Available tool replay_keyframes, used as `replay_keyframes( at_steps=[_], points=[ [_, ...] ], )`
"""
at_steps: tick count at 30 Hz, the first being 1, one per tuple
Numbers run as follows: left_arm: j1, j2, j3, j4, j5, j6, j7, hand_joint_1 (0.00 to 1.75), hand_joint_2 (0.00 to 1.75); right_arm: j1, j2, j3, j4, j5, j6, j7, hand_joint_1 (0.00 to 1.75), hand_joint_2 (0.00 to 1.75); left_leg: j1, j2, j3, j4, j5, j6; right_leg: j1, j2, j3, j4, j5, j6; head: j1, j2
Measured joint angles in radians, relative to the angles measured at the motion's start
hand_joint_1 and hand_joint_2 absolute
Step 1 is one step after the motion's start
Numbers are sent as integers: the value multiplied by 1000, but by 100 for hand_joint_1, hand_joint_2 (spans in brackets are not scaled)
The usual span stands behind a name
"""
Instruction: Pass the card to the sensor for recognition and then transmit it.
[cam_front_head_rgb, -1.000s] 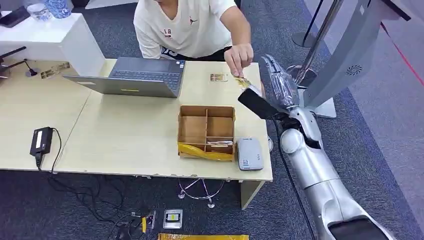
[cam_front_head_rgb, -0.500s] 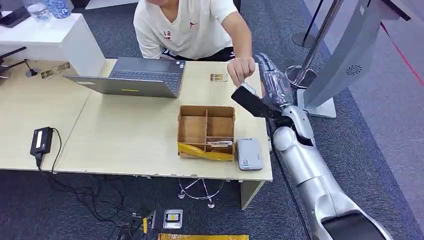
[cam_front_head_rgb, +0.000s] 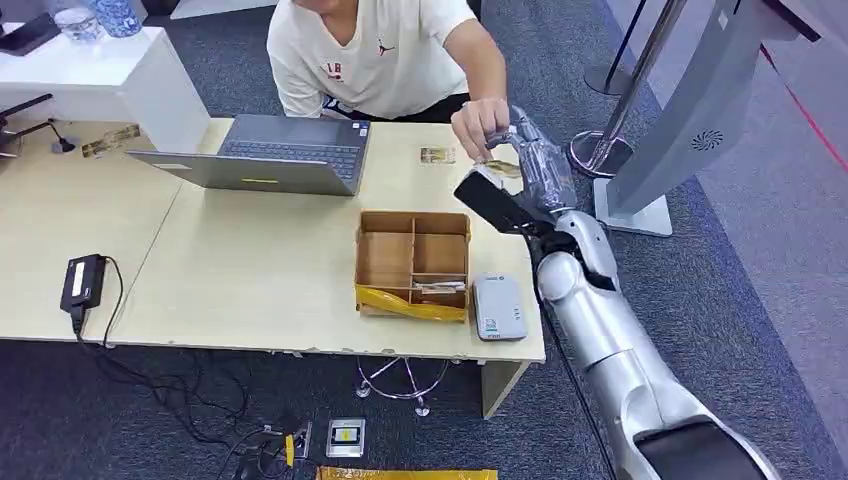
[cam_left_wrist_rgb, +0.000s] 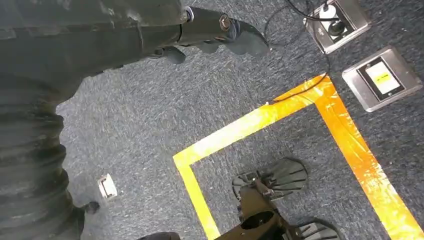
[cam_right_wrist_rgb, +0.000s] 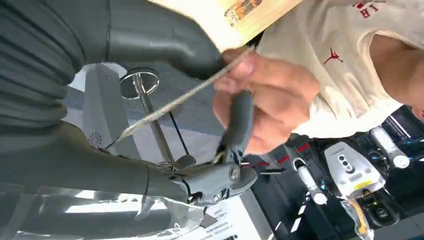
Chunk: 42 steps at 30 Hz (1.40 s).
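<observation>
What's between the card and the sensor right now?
Nothing visible blocks the way from the card to the sensor; the box sits beside it. But a person's hand grips the card at the right hand.

A sensor (cam_front_head_rgb: 499, 308) lies just right of the divided box (cam_front_head_rgb: 413, 262), laptop (cam_front_head_rgb: 268, 154) behind.

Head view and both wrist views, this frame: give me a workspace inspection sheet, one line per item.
Surface: light wood table.
Job's things: card at the far right table corner, between the right hand's thumb and fingers and a person's hand; grey sensor at the near edge.
Clutter: laptop, compartment box, second card.
Hands: right hand meets the person's hand at the card; left hand hangs over the floor, holding nothing.
Cables: power adapter, its cord running off the edge.
Surroundings: carpet, yellow floor tape.
</observation>
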Motion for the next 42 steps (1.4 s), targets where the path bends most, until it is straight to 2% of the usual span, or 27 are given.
replay_keyframes(
  at_steps=[2,33,42],
  points=[
    [0,0,0,0,0,0,0,0,175,0,0,0,4,0,-4,-2,173,175,0,0,0,0,0,0,0,0,0,0,0,0,0,0],
    [0,0,1,0,0,0,0,0,175,0,1,0,28,-1,-14,-4,169,175,0,0,0,0,0,0,0,0,0,0,0,0,0,0],
    [0,0,1,0,0,3,0,0,175,0,0,8,29,-1,-16,-3,175,175,0,0,0,0,0,0,0,0,0,0,0,0,0,0]
  ],
)
